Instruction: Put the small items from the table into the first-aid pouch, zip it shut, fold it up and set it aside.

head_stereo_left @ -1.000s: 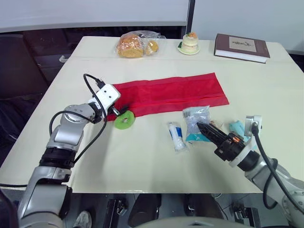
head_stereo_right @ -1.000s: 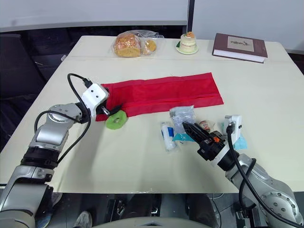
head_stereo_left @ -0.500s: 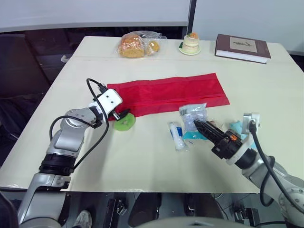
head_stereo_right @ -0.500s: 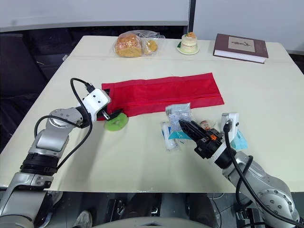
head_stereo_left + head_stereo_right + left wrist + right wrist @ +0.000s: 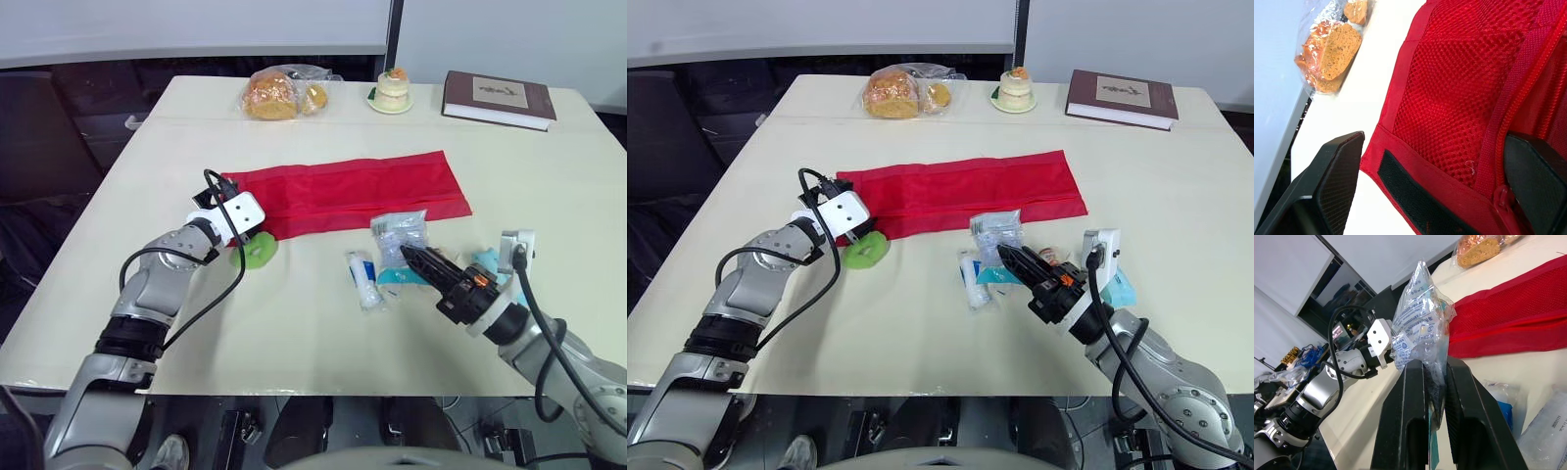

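The right tool (image 5: 1434, 369) clamped on clear packet (image 5: 1420, 318); left tool (image 5: 1435, 166) wide apart at red pouch (image 5: 1449, 98) corner.

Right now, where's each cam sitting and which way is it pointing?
Left eye: on the head, looking forward and down at the table; both arms show, left gripper at the end of the red pouch, right gripper holding a clear packet.
Right eye: same head, same scene, slightly offset.
Left wrist: looks along its open fingers at the pouch's mesh and zipper, bagged bread beyond.
Right wrist: looks along its fingers, shut on the packet, toward the left arm.
Shared: pouch shows in all four.
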Controlling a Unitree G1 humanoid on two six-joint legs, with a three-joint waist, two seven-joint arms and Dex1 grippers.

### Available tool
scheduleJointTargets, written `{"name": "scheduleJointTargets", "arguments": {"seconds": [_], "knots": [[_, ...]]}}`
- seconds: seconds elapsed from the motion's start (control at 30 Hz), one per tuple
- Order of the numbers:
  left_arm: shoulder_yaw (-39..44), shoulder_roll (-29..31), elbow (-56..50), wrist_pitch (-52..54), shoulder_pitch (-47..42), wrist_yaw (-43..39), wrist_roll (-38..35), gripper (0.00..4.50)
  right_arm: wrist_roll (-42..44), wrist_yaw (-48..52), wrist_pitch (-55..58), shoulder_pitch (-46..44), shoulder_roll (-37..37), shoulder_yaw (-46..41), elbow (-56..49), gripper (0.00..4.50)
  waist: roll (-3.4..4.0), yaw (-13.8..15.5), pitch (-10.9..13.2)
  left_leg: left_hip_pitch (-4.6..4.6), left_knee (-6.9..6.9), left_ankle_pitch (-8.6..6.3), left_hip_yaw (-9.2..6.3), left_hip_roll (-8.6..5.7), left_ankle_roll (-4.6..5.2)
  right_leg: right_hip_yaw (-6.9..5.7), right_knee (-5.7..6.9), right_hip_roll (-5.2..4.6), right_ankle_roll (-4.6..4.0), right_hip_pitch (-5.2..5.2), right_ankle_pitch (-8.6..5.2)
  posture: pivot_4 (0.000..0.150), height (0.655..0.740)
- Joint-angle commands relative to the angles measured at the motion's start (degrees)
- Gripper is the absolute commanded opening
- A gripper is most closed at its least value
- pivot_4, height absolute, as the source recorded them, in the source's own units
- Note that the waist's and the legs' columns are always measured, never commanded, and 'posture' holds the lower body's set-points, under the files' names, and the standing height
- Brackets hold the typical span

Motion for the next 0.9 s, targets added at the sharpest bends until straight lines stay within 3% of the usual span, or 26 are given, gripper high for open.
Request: {"name": "scheduleJointTargets", "arguments": {"seconds": [0.03, 0.17, 0.3, 0.33, 0.37, 0.7, 0.9], "knots": [[1.0, -0.5, 0.0, -1.9, -0.4, 0.3, -0.3, 3.93, -0.2, 0.2, -0.6, -0.5, 0.6, 0.0, -1.2, 0.03, 0.00, 0.0, 0.0, 0.00, 0.00, 0.00, 0.00, 0.00, 0.00, 0.00, 0.00, 0.00, 0.00, 0.00, 0.00, 0.150, 0.7289], [1.4, -0.9, 0.6, -2.9, -0.3, -0.9, -1.3, 2.53, -0.5, 0.3, -0.6, -0.3, 0.9, 0.1, -1.3, 0.03, 0.00, 0.0, 0.0, 0.00, 0.00, 0.00, 0.00, 0.00, 0.00, 0.00, 0.00, 0.00, 0.00, 0.00, 0.00, 0.150, 0.7289], [1.5, -1.1, 1.8, -3.9, -0.2, -1.9, -2.1, 0.70, -0.9, 0.2, -0.6, -0.2, 1.3, 0.1, -1.4, 0.03, 0.00, 0.0, 0.0, 0.00, 0.00, 0.00, 0.00, 0.00, 0.00, 0.00, 0.01, 0.01, 0.00, 0.00, 0.00, 0.150, 0.7289], [1.7, -1.1, 2.2, -4.0, -0.3, -1.9, -2.2, 0.58, -1.0, 0.2, -0.6, -0.2, 1.3, 0.1, -1.4, 0.03, 0.00, 0.0, 0.0, 0.00, 0.00, 0.00, 0.01, 0.00, 0.00, 0.00, 0.01, 0.00, 0.00, 0.00, 0.00, 0.150, 0.7289], [1.8, -1.2, 2.7, -4.1, -0.6, -1.9, -2.4, 0.01, -1.0, 0.2, -0.6, -0.2, 1.4, 0.1, -1.4, 0.03, 0.00, 0.0, 0.0, 0.00, 0.00, 0.00, 0.01, 0.00, 0.00, 0.01, 0.01, 0.00, 0.00, 0.00, 0.00, 0.150, 0.7289], [1.5, -1.9, 6.7, -10.4, -3.9, -4.9, -5.2, 0.01, -0.9, 0.4, -0.2, 0.0, 1.3, 0.2, -1.4, 0.03, -0.01, 0.1, 0.0, 0.03, 0.02, 0.00, 0.02, -0.03, 0.00, 0.00, 0.05, 0.22, 0.00, 0.00, 0.00, 0.150, 0.7289], [-4.4, -8.1, 9.2, -18.0, -10.0, -9.1, -4.8, 0.01, 0.5, -0.3, 3.2, -1.5, -0.7, 1.1, 1.8, 0.03, -0.07, 0.7, 0.0, -0.01, 0.06, 0.00, 0.00, -0.07, 0.01, 0.01, 0.07, 0.21, 0.00, 0.00, 0.00, 0.150, 0.7289]]}}
